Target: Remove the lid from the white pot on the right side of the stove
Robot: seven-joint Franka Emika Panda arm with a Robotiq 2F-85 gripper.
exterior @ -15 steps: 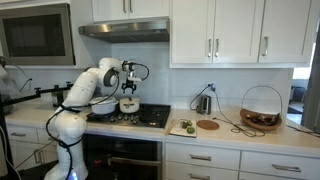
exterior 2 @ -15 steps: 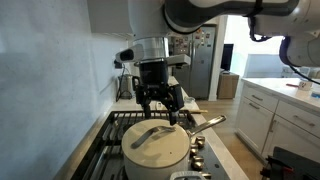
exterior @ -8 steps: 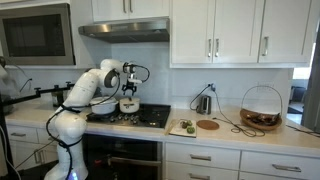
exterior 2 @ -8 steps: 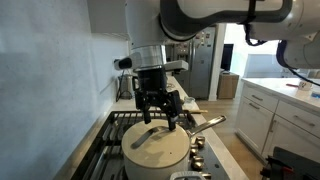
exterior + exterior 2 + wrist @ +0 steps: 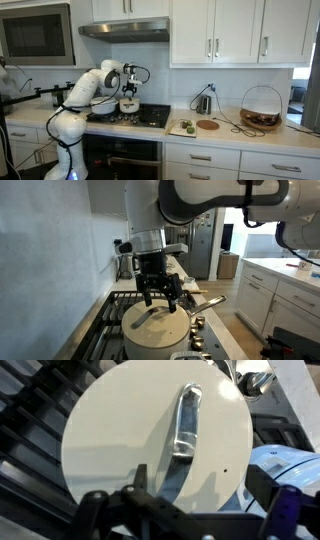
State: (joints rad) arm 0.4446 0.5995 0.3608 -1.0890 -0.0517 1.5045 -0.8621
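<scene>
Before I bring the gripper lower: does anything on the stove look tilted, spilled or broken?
Nothing stands out. The large white lid lies flat in the wrist view and its strap handle looks intact. No spill shows on the stove. The gripper hangs open above.

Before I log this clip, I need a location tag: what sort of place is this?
Most likely a home kitchen: a gas stove under a range hood, white wall cabinets, and a built-in microwave.

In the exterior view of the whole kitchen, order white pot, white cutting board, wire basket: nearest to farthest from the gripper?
1. White pot, just under the gripper.
2. White cutting board, on the counter beside the stove.
3. Wire basket, counter's far end.
</scene>
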